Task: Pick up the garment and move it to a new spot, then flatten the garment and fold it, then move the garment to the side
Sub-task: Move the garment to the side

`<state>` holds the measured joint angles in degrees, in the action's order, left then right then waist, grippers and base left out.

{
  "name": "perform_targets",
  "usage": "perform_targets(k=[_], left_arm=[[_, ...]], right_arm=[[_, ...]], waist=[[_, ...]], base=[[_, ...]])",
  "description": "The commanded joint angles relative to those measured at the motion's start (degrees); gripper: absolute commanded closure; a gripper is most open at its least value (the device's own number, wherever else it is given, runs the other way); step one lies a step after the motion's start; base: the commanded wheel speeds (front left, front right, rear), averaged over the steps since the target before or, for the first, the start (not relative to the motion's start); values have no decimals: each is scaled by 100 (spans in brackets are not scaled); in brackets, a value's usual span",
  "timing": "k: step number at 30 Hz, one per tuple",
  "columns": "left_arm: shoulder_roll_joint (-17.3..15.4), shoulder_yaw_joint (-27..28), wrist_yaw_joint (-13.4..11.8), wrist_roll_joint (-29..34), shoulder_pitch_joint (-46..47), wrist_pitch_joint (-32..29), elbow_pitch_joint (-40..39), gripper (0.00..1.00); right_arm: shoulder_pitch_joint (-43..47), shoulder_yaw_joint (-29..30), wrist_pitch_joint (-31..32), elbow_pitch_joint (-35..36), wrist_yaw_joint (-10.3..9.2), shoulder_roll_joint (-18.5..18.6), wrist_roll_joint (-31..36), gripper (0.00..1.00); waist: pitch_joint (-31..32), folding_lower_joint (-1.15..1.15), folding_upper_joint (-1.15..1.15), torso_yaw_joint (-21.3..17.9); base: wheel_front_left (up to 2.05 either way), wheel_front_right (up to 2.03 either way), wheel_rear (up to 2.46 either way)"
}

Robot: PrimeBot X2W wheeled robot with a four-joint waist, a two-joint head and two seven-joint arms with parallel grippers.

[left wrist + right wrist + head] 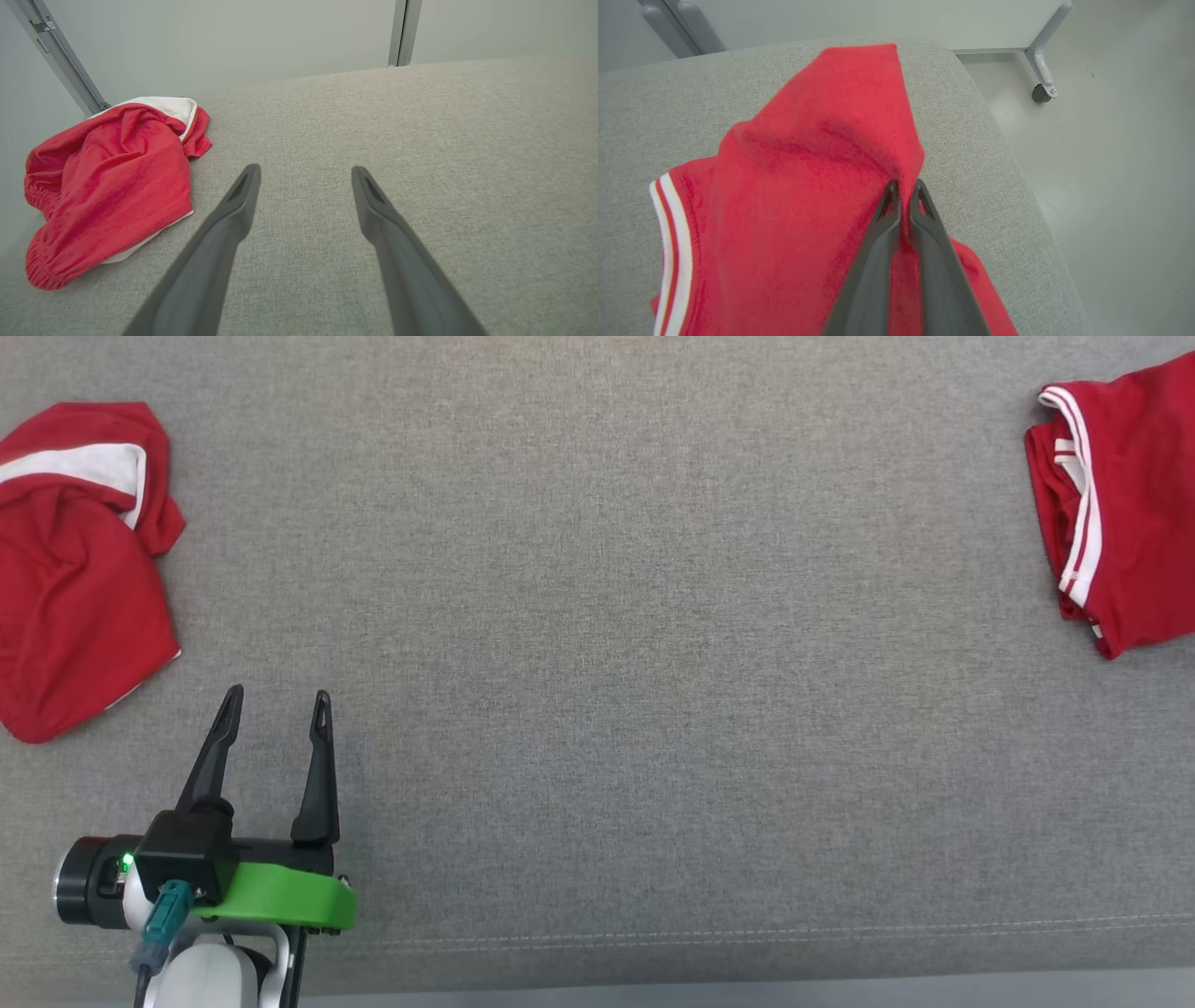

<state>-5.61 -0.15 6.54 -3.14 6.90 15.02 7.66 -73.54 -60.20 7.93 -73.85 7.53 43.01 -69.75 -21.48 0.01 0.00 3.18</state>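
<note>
Folded red garment (1130, 504) with white stripes lies at the far right end of the grey cushion (607, 616). Its top layer is pinched between the pressed-together fingers of the right gripper (905, 186). Folding looks done and the sideways move nearly finished; letting go remains. Left gripper (275, 702) hangs spread and empty near a crumpled red garment (75, 588). No readable writing shows.

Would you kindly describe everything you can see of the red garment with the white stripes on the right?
The striped red garment looks like soft knit fabric, red with paired white stripes along one edge. It lies bunched in layers near a rounded corner of the grey cushion. The right claw is shut on a fold of it, and the cloth rises there into a peak.
</note>
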Motion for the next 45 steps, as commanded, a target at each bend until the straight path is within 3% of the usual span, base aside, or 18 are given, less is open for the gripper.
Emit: perform_targets(k=[1, 9, 10, 11, 12, 21, 33, 38, 45], left_arm=[[-43, 22, 7, 19, 88, 8, -15, 0], [-16, 19, 6, 11, 135, 8, 18, 0], [-11, 22, 1, 10, 139, 8, 22, 0], [-7, 25, -6, 13, 139, 8, 28, 0], [-3, 28, -13, 14, 139, 8, 30, 0], [28, 46, -56, 7, 135, 8, 63, 0], [95, 130, -64, -87, -147, 8, 115, 0], [111, 196, -73, -124, -295, 8, 123, 0], [132, 296, -99, -132, -474, 8, 93, 0]], right_arm=[[-9, 21, -3, -13, -9, 13, 57, 100], [123, 101, 97, -15, -9, 129, 168, 100], [133, 101, 91, -13, -9, 149, 219, 83], [131, 108, 65, -14, -9, 166, 254, 54], [130, 116, 58, -16, -9, 176, 284, 1], [127, 287, -157, -13, -9, 74, 556, 0], [582, 410, -1997, 454, -9, -728, 553, 0], [971, 488, -2313, 987, -9, -949, 619, 0], [1566, 1568, -2319, 1974, -8, -1146, 1352, 0]], waist=[[-63, -1, 0, 23], [-80, -1, 0, 61], [-75, -1, 0, 63], [-70, -1, 0, 64], [-69, -1, 0, 65], [13, -1, 0, 45], [661, -1, 0, -103], [961, -1, 0, -215], [1252, -1, 0, -391]], base=[[0, 0, 0], [0, 0, 0], [0, 0, 0], [0, 0, 0], [0, 0, 0], [0, 0, 0], [0, 0, 0], [0, 0, 0], [0, 0, 0]])
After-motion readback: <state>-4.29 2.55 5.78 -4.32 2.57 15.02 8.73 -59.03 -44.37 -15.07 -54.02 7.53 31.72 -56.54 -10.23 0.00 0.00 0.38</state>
